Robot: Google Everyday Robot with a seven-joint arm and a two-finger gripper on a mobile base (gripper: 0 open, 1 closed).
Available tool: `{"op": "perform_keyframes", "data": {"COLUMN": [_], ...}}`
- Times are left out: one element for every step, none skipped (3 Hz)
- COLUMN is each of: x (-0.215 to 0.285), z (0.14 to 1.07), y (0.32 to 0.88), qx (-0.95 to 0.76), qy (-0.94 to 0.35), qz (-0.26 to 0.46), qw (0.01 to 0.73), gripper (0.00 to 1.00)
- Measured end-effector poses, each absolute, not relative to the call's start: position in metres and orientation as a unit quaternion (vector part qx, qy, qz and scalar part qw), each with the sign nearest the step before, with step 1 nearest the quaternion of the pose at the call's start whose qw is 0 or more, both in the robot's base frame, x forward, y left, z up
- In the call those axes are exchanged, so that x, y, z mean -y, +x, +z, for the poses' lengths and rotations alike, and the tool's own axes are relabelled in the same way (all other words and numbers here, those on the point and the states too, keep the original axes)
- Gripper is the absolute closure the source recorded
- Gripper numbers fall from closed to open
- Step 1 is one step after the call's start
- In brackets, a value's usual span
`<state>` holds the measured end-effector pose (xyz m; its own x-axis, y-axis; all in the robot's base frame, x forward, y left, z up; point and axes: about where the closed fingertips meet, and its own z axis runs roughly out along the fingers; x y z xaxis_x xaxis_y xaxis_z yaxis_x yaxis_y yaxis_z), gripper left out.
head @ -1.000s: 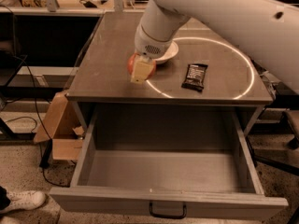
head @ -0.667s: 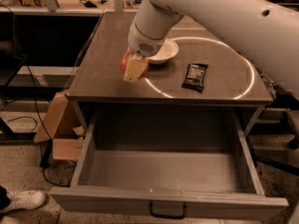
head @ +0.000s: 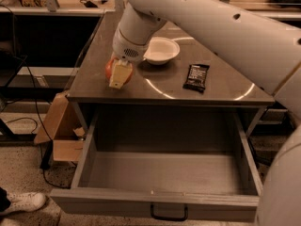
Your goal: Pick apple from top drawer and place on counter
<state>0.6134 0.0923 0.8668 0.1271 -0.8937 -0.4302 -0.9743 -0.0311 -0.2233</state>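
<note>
Warm, dim amber light comes from above. Pale glare streaks the bench (head: 94, 81) beside the white bowl (head: 161, 50). The gripper (head: 119, 76), low over the bench's front left corner, catches the light, while the inside of the open drawer (head: 155, 204) sits in shadow.

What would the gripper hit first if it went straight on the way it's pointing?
Probably the counter: the gripper, holding the apple, points down at it near the front edge, though the gap is hard to judge.
</note>
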Motion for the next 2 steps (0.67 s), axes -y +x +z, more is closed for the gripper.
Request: {"op": "perform_keyframes", "data": {"x": [-0.0926, -0.0879], "z": [0.8665, 0.8633], "y": [0.6133, 0.6225], "qx": [-0.655, -0.66], "qy": [-0.713, -0.712], "qz": [0.086, 0.085], "qw": [0.235, 0.222], "gripper": [1.0, 1.0]}}
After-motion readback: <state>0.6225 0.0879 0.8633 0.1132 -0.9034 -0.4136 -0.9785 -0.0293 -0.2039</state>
